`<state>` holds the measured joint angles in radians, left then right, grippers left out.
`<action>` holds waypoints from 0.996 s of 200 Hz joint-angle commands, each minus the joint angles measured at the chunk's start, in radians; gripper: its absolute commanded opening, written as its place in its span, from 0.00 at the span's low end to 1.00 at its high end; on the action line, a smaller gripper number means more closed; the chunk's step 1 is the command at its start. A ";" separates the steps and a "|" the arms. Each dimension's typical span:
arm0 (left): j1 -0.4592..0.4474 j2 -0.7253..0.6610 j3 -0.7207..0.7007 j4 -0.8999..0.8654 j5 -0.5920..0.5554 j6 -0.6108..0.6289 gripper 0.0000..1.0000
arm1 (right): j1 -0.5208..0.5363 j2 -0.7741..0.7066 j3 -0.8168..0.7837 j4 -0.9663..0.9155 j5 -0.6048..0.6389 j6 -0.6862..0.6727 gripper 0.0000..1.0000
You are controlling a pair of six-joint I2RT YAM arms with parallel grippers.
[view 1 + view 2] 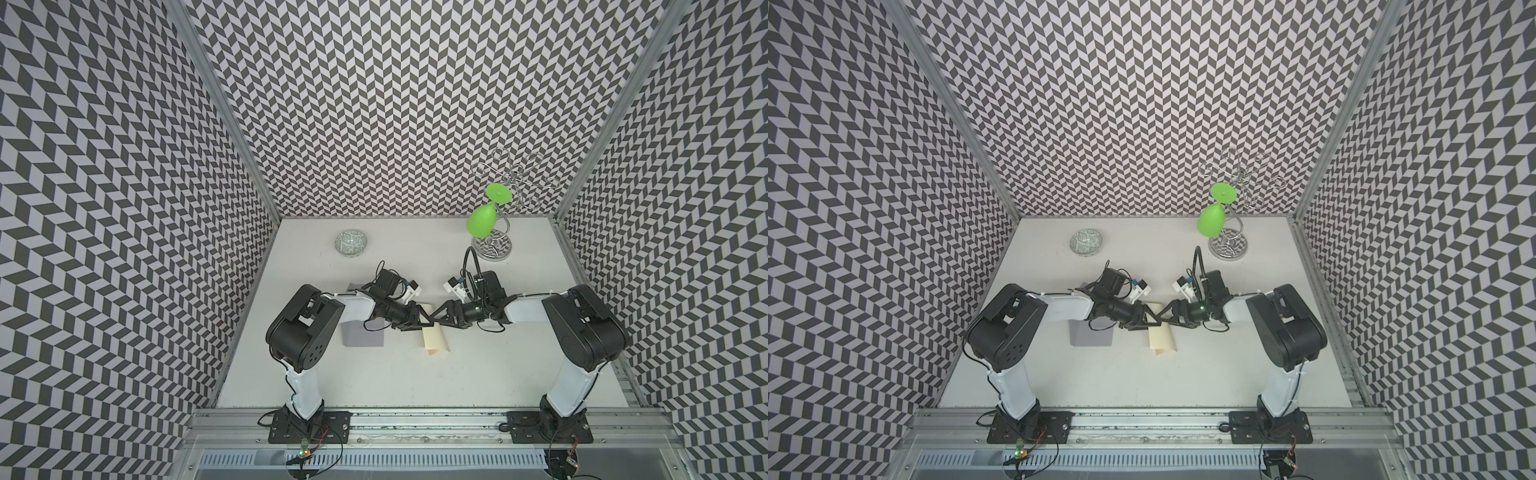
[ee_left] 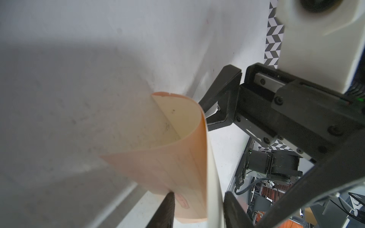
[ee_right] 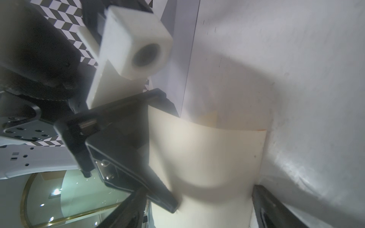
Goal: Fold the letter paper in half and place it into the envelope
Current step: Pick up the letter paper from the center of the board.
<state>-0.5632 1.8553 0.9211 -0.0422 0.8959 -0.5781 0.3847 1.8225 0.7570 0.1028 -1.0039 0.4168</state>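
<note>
Tabletop (image 1: pixel 415 382), white and flat, carries the flat light grey-lavender paper envelope (image 1: pixel 361 337), lying partly under the left arm (image 1: pixel 351 308). Just beside it, at centre, the thin peach-and-cream letter paper (image 1: pixel 434 340) is curled over on itself. Left gripper (image 1: pixel 426 322) pinches that curl between half-closed jaws, while right gripper (image 1: pixel 439 320), jaws spread wide, straddles the sheet without clamping it.

We see the letter paper (image 1: pixel 434 338) bent over on itself in a loose curl, not pressed flat. Its cream face is up, and a peach corner shows at the near end. The grey envelope (image 1: pixel 361 334) lies flat on the bench (image 1: pixel 415 382) beside it, not touching.
</note>
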 commanded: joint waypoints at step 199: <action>-0.001 0.041 0.020 0.114 0.071 -0.082 0.11 | 0.020 0.043 -0.063 -0.051 0.070 0.038 0.78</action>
<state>-0.5625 1.8832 0.9337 0.0593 0.9245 -0.6727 0.3927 1.8210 0.7227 0.1364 -1.0485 0.4389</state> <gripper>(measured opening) 0.119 0.780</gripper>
